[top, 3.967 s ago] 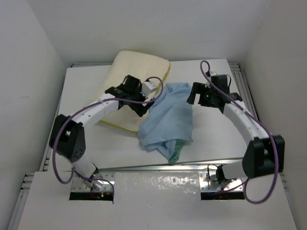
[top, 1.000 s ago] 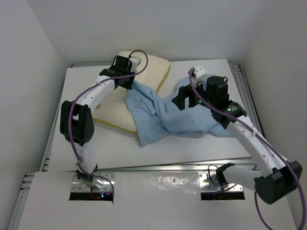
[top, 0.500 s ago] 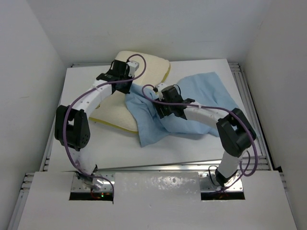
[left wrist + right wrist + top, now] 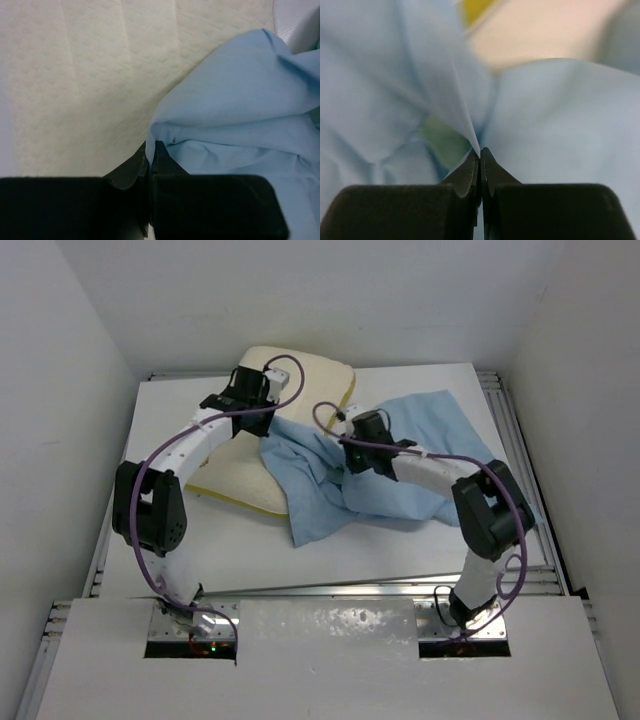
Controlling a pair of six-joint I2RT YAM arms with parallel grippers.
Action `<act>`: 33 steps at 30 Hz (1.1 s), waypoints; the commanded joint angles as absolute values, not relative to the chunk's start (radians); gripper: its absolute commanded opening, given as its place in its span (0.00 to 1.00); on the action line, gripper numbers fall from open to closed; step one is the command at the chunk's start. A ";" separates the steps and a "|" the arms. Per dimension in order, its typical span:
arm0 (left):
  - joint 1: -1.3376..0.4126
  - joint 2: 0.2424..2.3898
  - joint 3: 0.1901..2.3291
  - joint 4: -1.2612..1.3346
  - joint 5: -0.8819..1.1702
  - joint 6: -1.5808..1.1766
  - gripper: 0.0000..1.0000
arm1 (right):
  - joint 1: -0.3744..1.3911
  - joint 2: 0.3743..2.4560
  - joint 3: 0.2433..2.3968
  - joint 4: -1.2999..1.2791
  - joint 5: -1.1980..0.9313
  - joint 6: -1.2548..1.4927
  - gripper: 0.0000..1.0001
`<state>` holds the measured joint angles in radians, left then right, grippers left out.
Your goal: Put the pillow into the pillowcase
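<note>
The cream pillow [image 4: 300,375] lies at the back left of the table, its yellow edge band facing right. The light blue pillowcase [image 4: 420,465] is spread to its right, and one corner is drawn up onto the pillow. My left gripper [image 4: 264,420] is shut on that corner. In the left wrist view the blue fabric [image 4: 240,125] is pinched at my left gripper [image 4: 151,149] over the pillow [image 4: 85,75]. My right gripper [image 4: 347,458] is shut on a fold in the cloth's middle. In the right wrist view the pillowcase [image 4: 560,120] shows a mint-green patch [image 4: 445,142] beside my right gripper [image 4: 480,153].
The white table [image 4: 440,540] is boxed in by white walls on the left, back and right. Metal rails [image 4: 505,410] run along its sides and front edge. The right arm's elbow [image 4: 490,505] rises above the cloth's right part.
My right arm swung from the right side leftward over the pillowcase, then shut its open jaws on a fold. The left gripper went from open to shut on the cloth and moved a short way.
</note>
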<state>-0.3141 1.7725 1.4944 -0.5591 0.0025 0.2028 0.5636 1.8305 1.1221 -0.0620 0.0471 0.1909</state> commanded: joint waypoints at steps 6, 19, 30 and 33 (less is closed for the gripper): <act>-0.319 1.707 1.476 -0.543 0.007 0.261 0.37 | 0.301 1.627 1.176 0.023 -0.049 0.259 0.00; 0.061 1.698 1.561 -0.732 0.191 0.270 1.00 | 0.224 1.839 1.518 -0.116 -0.071 0.244 0.00; 0.120 1.997 1.672 -0.672 0.299 0.238 1.00 | 0.219 1.743 1.474 -0.161 -0.083 0.181 0.00; 0.106 2.103 1.732 -0.681 0.296 0.225 1.00 | 0.219 1.735 1.451 -0.172 -0.075 0.170 0.00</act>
